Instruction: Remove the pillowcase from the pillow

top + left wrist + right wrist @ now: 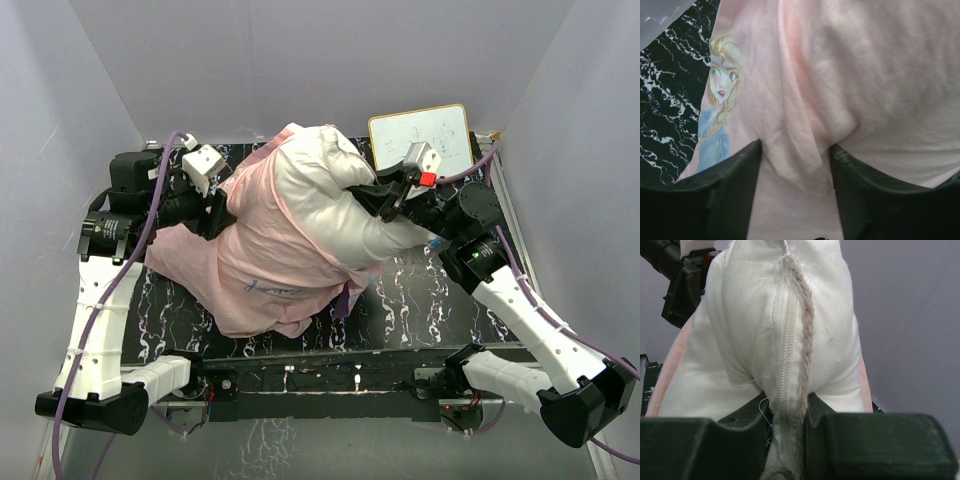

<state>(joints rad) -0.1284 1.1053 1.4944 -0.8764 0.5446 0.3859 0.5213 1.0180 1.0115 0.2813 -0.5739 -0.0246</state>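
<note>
We see the right pincer [787, 412] clamped on the zipper seam of the pillow [765, 330]. The pillow's white end sticks out of the pillowcase [255, 255] - pale pink side up - which hangs above the black marbled tabletop [420, 300]. The left pincer [795, 149] stands parted, with a fold of pillowcase between its jaws.

pillow [335, 195]: above middle of surface [420, 300]
pillowcase [255, 260]: over pillow's left part
whiteboard [425, 135]: behind pillow, right rear
</note>
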